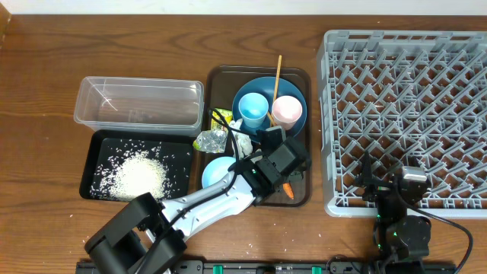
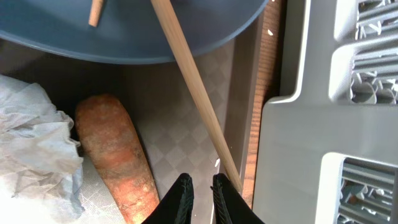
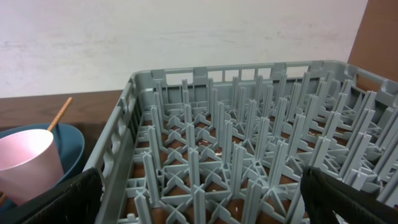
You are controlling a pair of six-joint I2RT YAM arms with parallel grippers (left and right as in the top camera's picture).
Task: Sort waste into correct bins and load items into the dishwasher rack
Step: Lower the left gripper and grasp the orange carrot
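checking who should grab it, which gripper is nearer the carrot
Left. The left gripper sits in the brown tray right beside the carrot. The right gripper is off over the dishwasher rack, well to the carrot's right.

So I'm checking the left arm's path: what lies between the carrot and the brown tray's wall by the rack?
In the left wrist view, a wooden chopstick runs diagonally across bare tray floor between the carrot and the tray wall.

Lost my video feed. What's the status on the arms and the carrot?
Left gripper nearly shut, holding nothing. Right gripper open, empty. Orange carrot lies on brown tray. Thin wooden chopstick slants beside it.
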